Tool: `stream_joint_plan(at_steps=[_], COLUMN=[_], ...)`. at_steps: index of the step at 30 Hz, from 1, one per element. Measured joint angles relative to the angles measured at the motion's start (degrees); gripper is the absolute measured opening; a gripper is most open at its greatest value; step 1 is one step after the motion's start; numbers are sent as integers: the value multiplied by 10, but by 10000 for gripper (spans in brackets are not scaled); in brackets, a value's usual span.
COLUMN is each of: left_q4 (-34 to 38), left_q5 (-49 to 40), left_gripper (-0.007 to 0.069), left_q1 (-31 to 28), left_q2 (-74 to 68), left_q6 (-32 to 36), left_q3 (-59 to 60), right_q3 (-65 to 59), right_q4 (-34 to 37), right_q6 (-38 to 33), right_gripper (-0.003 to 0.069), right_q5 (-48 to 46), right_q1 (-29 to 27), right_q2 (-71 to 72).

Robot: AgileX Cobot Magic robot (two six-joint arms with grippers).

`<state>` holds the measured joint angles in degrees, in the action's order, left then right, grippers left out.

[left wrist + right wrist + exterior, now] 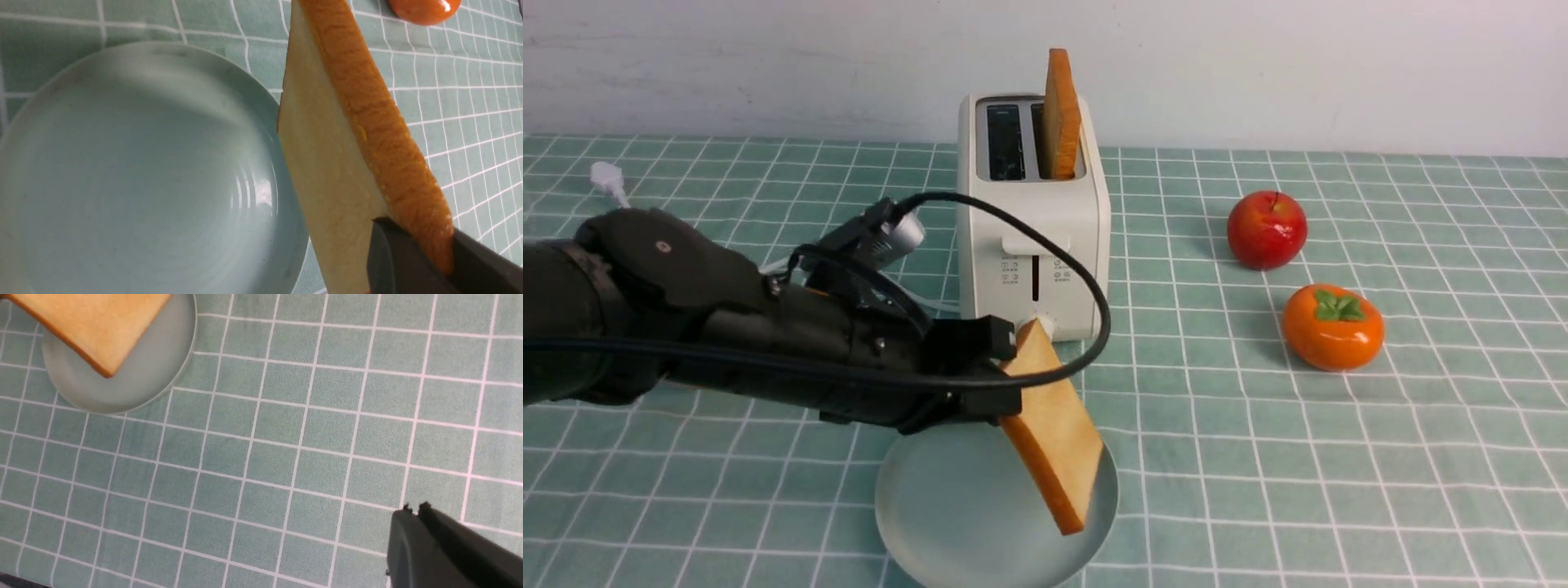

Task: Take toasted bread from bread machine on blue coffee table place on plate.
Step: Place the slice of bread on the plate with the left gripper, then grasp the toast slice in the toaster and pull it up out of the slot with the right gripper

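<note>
My left gripper (1005, 384) is shut on one slice of toasted bread (1054, 433) and holds it tilted above the right side of the plate (947, 514). In the left wrist view the slice (327, 171) hangs beside the plate (135, 171), pinched at one corner by the gripper (412, 253). A second slice (1062, 114) stands upright in the right slot of the bread machine (1033, 220) on the blue coffee table (1339, 457). My right gripper (414, 508) is shut and empty above bare cloth; the held slice (94, 322) and plate (155, 371) show far off.
A red apple (1267, 229) and an orange persimmon (1333, 327) lie to the right of the bread machine; the persimmon also shows in the left wrist view (425, 8). The white plug (607, 180) lies at the far left. A white wall bounds the back.
</note>
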<state>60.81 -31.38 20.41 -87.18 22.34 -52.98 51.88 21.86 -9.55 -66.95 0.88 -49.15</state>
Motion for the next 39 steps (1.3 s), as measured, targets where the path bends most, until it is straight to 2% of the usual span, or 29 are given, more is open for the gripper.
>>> stream_joint_plan(at_steps=[4,6,7,9,10,11,12,17,21,23,24,25,26,30,34,39], left_q4=[-5,-26,-28,-63,-66,-99,-122,-248,-394,-463,-509,-509,-562,-625,-647,-649], left_q5=[0,1,1,1,1,-3,-4,-12,-24,-35,-49,-49,-77,-130,-152,-132], left_gripper=[57,121,129,241,250,325,360,393,356,312,267,267,184,-12,-14,-14], left_q1=[0,0,0,0,0,0,0,0,0,0,0,0,0,0,0,0], left_q2=[-24,-26,-26,-26,-26,-25,-22,14,53,73,89,89,114,187,289,442], left_q6=[7,8,8,8,8,7,-2,-96,-204,-264,-312,-312,-369,-418,-434,-470], left_q3=[1,1,1,1,1,1,1,1,1,1,1,1,1,6,36,120], right_q3=[0,0,0,0,0,0,0,12,48,71,91,91,121,184,258,371], right_q4=[1,2,2,6,7,17,23,46,52,52,57,57,69,89,91,88], right_q6=[0,0,0,0,0,0,0,0,0,0,0,0,0,0,0,2], right_gripper=[27,31,31,33,33,33,33,33,33,33,33,33,33,35,38,44], right_q5=[0,0,0,0,-1,-1,-2,-5,3,4,4,4,4,-2,-15,-22], right_q1=[0,0,0,0,0,0,0,0,0,0,0,0,0,0,0,8], right_q2=[0,0,0,0,0,0,0,0,-1,-3,-10,-10,-28,-90,-180,-293])
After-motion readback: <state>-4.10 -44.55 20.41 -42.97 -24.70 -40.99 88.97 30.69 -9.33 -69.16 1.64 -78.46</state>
